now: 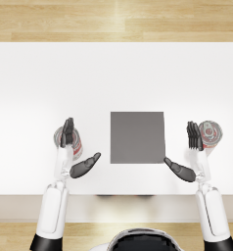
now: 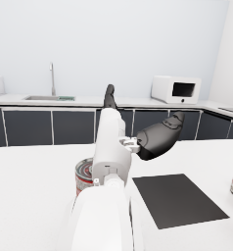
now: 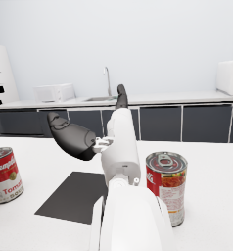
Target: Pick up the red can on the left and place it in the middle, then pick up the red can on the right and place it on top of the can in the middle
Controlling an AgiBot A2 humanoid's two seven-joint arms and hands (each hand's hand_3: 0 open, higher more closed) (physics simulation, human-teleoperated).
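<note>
Head view: I see the left red can [image 1: 69, 143] standing upright at lower left, beneath my left hand [image 1: 74, 149]. Fingers spread, that hand holds nothing; the dark mat [image 1: 137, 137] lies to its right.

I see the flat dark grey square mat [image 1: 137, 137] lying mid-table. One red-labelled tin can [image 1: 75, 144] stands to its left, another red-labelled tin can [image 1: 211, 133] to its right.

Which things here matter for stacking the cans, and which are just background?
Job:
left red can
right red can
dark mat in the middle
left hand
right hand

Background:
microwave
sink tap
</note>
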